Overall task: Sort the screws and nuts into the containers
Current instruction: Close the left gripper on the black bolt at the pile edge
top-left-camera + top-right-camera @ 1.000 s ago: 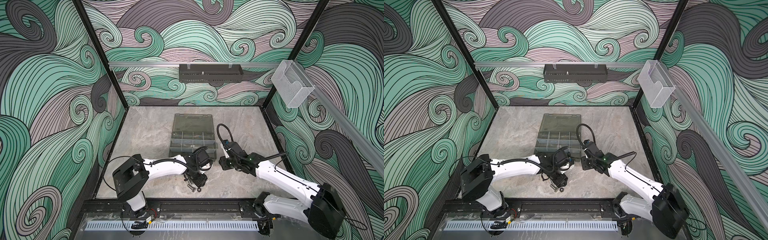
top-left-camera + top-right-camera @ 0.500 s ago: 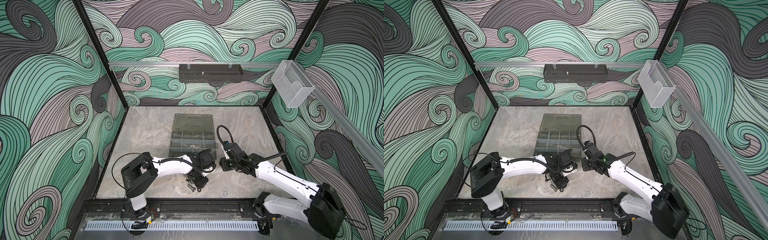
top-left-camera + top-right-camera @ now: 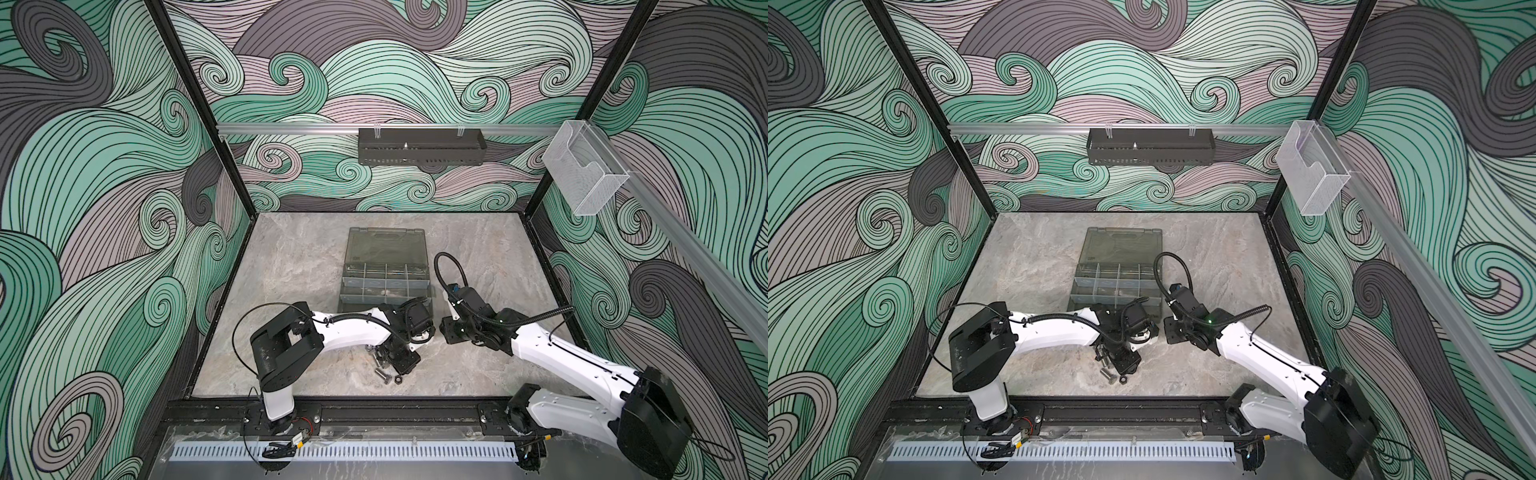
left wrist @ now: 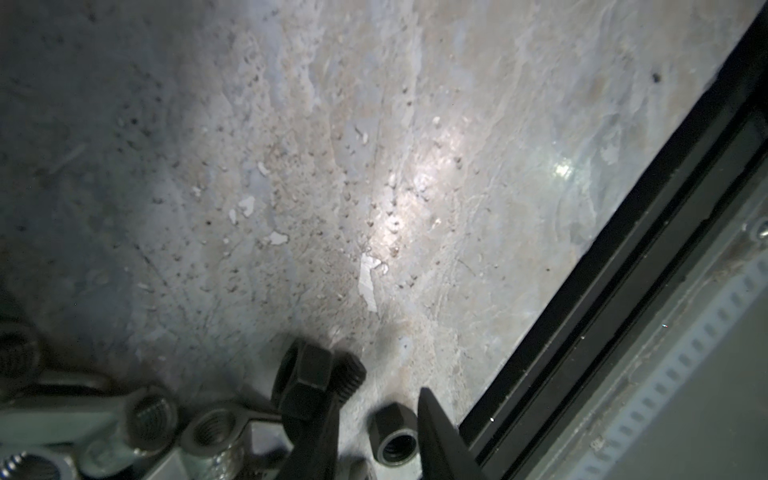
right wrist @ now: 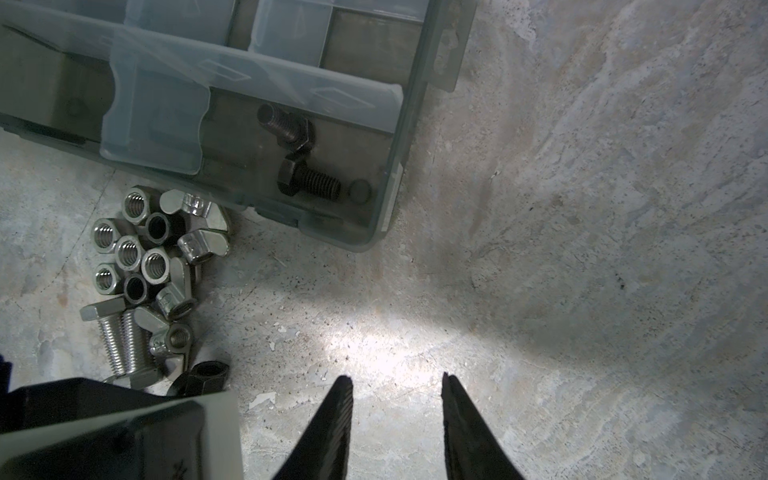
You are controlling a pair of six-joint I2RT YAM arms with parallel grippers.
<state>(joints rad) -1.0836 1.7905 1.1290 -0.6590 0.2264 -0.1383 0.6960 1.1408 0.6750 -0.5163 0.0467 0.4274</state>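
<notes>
The smoky-grey organiser case [image 3: 384, 286] lies open mid-table, its containers divided by clear walls. In the right wrist view its corner compartment [image 5: 390, 174] holds two black screws [image 5: 307, 178]. Beside the case sits a pile of silver and black nuts [image 5: 141, 257] with silver screws [image 5: 120, 340]. My left gripper [image 4: 365, 407] is down at this pile [image 3: 380, 361]. Its jaws stand narrowly apart around a black nut [image 4: 395, 436], and a black screw [image 4: 316, 374] lies against one fingertip. My right gripper [image 5: 395, 376] is open over bare table right of the pile, also seen from above [image 3: 449, 336].
The black front rail [image 4: 623, 291] runs close beside the left gripper. A black perforated tray [image 3: 419, 145] hangs on the back wall and a white wire-mesh basket [image 3: 582, 178] on the right wall. A loose silver screw [image 3: 383, 374] and a black nut [image 3: 398, 379] lie toward the front edge.
The left gripper's jaws have narrowed over the pile, and the left arm's elbow has swung in toward the middle. The right arm has not moved.
</notes>
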